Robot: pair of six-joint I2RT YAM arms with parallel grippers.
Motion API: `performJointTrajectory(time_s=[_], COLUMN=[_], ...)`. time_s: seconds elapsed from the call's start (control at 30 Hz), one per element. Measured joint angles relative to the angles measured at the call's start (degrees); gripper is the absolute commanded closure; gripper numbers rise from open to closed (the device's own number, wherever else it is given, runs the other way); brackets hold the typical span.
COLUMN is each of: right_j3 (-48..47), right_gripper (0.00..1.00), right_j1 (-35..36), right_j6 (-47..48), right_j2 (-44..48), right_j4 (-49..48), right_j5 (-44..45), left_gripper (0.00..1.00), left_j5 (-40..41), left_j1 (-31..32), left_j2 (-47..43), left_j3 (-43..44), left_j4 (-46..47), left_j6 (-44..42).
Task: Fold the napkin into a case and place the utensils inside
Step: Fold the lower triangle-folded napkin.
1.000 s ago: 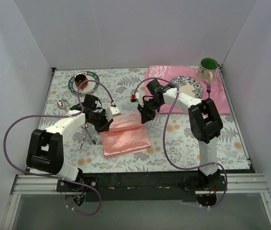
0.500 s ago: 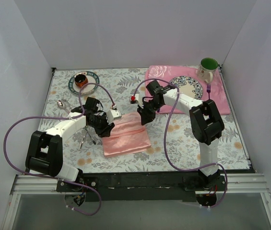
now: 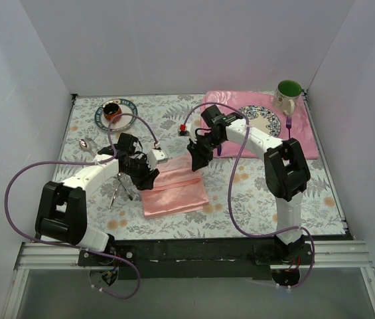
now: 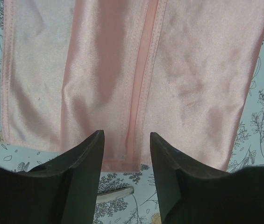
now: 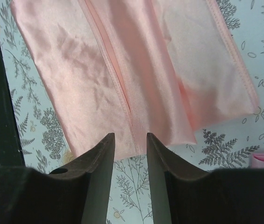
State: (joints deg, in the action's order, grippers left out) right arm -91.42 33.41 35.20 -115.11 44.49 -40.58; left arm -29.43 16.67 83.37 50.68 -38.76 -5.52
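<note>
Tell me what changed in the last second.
The left gripper and right gripper both opened, releasing the napkin; its folded flap now lies flat. The right gripper also backed slightly toward the far side. The utensils and mug stayed put.

Salmon-pink napkin [image 3: 174, 188] folded flat, centre seam; silver utensils [image 3: 119, 191] just left

Floral tablecloth [image 3: 253, 193] covers the table. Back right: pink rose-print placemat [image 3: 306, 143] with a patterned plate [image 3: 267, 123] on it, green mug [image 3: 287, 95] at its far corner, purple fork [image 3: 289, 126] just right of the plate. Back left: green-rimmed saucer [image 3: 129, 106] holding a small dark-red cup [image 3: 111, 109], possibly a bowl.
</note>
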Motion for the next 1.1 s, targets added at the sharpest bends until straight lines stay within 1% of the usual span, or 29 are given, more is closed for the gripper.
performJointTrajectory(time_s=[0.2,0.3,0.37,0.47,0.57,0.63,0.7,0.73,0.8,0.97,1.1], right_j3=[-5.38,-8.61,-9.86,-10.80,-11.13,-12.37,-15.02,-16.17,-17.35,-17.64,-19.93], right_gripper=[0.59,0.61,0.61,0.61,0.59,0.57,0.47,0.44,0.38,0.37,0.37], right_j1=[-0.35,-0.72,-0.76,-0.85,-1.03,-1.14,-1.33,-1.51,-1.77,-2.14,-2.25], right_j6=[-5.92,-8.44,-9.77,-10.51,-11.23,-11.76,-12.44,-12.72,-12.98,-12.92,-12.68], right_j2=[-1.46,-3.85,-5.44,-7.56,-9.11,-10.03,-11.19,-11.74,-12.20,-13.29,-16.48], right_j4=[0.46,0.28,0.22,0.35,0.35,0.46,0.26,0.09,-0.57,-1.55,-1.53], right_j5=[-0.11,-0.07,0.04,0.87,2.75,3.63,4.59,5.01,6.10,8.44,9.31], left_gripper=[0.55,0.54,0.52,0.51,0.50,0.48,0.46,0.43,0.43,0.42,0.42], left_j5=[-1.31,-1.55,-2.51,-3.02,-2.32,-1.46,-0.57,-0.24,0.37,1.62,1.70], left_j1=[-1.27,-2.71,-4.92,-9.57,-13.22,-14.36,-14.40,-14.23,-14.01,-13.70,-13.70], left_j2=[0.22,1.66,5.29,13.22,18.21,19.37,19.87,19.91,19.91,19.96,20.79], left_j3=[4.57,6.60,9.73,16.50,19.28,19.30,19.30,19.28,19.21,18.93,18.93], left_j4=[0.46,1.53,1.70,2.40,3.50,3.04,2.60,2.54,2.40,2.45,2.32], left_j6=[5.07,9.62,13.42,18.64,21.59,22.16,22.27,22.23,21.79,20.63,19.37])
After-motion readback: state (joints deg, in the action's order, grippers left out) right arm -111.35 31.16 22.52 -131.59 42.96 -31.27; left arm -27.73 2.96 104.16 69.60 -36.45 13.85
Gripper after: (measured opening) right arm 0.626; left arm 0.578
